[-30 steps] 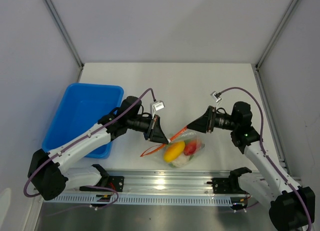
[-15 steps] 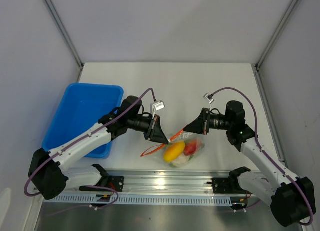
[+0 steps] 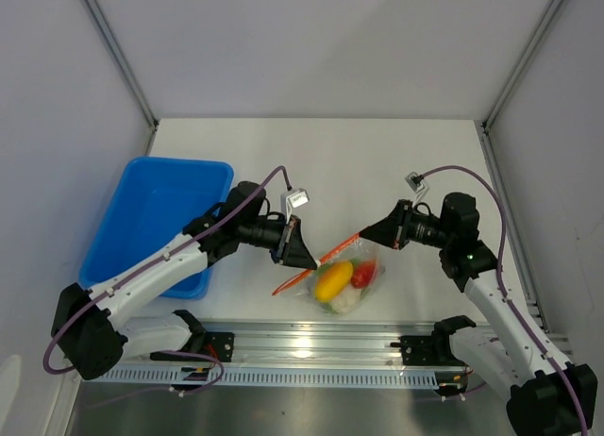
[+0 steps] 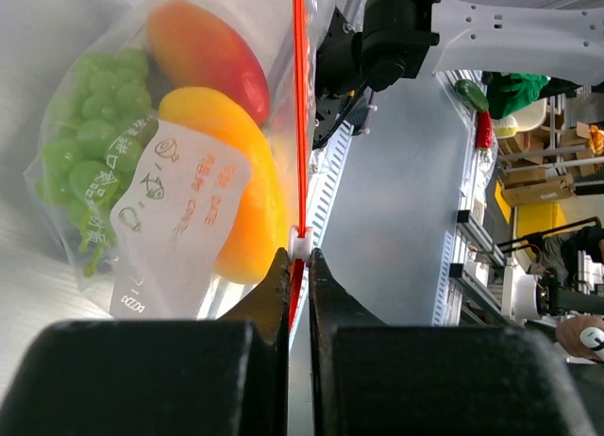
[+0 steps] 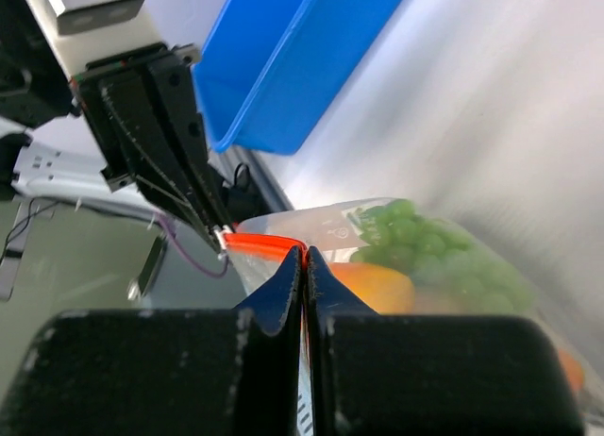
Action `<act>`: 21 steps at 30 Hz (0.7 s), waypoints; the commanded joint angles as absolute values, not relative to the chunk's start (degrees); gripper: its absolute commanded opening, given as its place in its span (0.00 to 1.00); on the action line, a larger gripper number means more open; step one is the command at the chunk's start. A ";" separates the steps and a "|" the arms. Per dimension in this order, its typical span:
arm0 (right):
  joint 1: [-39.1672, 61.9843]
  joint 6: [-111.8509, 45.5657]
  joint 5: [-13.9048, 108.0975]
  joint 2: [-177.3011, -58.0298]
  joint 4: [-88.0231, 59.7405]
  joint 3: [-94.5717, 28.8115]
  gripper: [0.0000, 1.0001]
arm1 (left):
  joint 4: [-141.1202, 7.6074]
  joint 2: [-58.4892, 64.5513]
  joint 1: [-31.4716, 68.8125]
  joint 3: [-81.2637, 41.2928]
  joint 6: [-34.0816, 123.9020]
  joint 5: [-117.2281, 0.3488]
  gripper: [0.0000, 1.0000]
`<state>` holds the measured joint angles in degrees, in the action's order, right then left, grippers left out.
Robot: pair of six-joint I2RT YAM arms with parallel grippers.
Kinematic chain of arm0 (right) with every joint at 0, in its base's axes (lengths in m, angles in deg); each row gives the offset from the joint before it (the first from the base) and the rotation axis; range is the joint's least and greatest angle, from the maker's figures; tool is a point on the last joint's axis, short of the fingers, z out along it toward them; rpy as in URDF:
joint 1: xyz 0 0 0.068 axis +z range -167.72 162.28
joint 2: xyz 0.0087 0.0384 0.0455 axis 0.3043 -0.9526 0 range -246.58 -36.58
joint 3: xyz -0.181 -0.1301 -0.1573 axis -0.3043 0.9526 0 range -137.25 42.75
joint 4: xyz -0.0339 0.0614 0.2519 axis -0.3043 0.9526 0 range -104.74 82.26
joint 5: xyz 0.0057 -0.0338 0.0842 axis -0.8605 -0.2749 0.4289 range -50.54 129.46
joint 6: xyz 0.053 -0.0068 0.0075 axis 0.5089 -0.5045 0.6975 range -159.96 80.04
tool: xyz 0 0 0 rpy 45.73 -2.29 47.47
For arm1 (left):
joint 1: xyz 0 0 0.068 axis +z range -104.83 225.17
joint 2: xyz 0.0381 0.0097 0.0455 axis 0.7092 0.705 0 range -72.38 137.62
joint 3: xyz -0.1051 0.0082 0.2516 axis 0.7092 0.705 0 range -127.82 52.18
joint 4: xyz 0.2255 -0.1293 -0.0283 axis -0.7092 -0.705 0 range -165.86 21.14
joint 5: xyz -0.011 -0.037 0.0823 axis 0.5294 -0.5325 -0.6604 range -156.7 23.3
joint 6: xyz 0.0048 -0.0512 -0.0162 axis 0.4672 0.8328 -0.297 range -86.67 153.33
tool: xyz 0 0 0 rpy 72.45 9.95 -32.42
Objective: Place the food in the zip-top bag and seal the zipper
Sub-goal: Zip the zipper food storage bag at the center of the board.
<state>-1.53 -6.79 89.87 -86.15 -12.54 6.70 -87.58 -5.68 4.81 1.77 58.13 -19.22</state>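
Observation:
The clear zip-top bag hangs between my two grippers near the table's front edge. It holds the food: a yellow fruit, a red-orange piece and green bits. The orange-red zipper strip runs taut from gripper to gripper. My left gripper is shut on the strip just behind its white slider. My right gripper is shut on the strip's other end.
A blue rectangular tray stands on the left of the table, beside my left arm. A metal rail runs along the table's near edge under the bag. Grey walls close in the back and both sides.
My right gripper has pulled back to the right and the strip is now straighter. The bag with the food has shifted a little to the right. My left gripper has hardly moved.

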 commanded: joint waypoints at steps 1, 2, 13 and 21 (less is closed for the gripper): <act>-4.35 -8.41 83.76 -83.96 -10.61 3.38 0.00 | -90.57 -8.74 5.00 1.12 56.62 -19.15 0.01; -5.05 -8.49 83.32 -83.70 -10.26 3.38 0.00 | -90.83 -9.09 5.09 1.21 56.53 -19.41 0.01; -7.43 -8.06 78.30 -81.94 -7.18 2.50 0.00 | -94.61 -12.17 5.44 2.00 54.95 -22.49 0.01; -8.05 -7.70 76.55 -81.50 -6.30 2.59 0.00 | -96.64 -15.77 5.62 4.46 54.95 -24.34 0.00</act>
